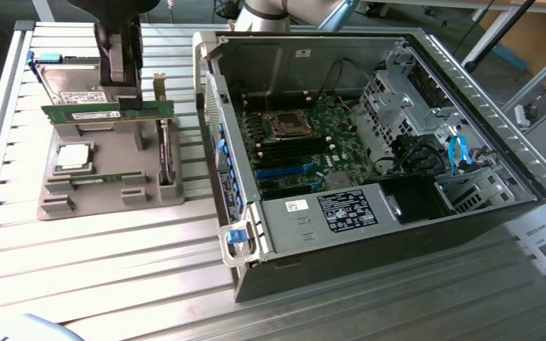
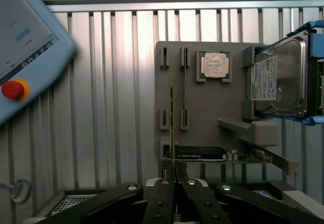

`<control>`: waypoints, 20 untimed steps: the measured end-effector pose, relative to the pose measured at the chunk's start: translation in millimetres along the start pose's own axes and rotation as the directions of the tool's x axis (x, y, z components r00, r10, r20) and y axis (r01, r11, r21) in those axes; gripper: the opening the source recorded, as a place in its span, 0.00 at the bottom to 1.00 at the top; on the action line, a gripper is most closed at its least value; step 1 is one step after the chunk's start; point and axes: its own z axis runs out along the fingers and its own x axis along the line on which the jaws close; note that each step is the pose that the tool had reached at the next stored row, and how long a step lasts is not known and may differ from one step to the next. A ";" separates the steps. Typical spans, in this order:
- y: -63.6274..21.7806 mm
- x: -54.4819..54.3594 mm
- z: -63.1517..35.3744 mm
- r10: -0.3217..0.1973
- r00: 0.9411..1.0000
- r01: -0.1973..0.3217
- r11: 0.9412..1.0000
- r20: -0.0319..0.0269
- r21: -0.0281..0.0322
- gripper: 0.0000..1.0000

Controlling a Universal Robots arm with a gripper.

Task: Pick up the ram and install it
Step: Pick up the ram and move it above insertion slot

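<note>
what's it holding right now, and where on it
The ram, pinched between the fingers on its upper long edge, about mid-length, above the grey holder.

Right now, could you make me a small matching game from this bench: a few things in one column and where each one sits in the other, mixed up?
Things
1. ram
2. silver processor chip
3. motherboard
4. red button

Places
A. inside the open computer case
B. on the handheld panel
C. gripped in the shut claw, held up over the grey holder
D. lying flat in the grey holder

Pairs: 1-C, 2-D, 3-A, 4-B
</note>
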 end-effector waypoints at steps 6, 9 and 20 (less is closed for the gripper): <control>-12.2 -0.4 -0.5 -0.001 1.000 0.001 1.000 0.000 0.000 0.12; -18.2 -0.6 -0.7 -0.001 1.000 0.001 1.000 0.000 -0.001 0.12; -40.6 -1.3 -1.6 -0.002 1.000 0.002 1.000 0.000 -0.002 0.12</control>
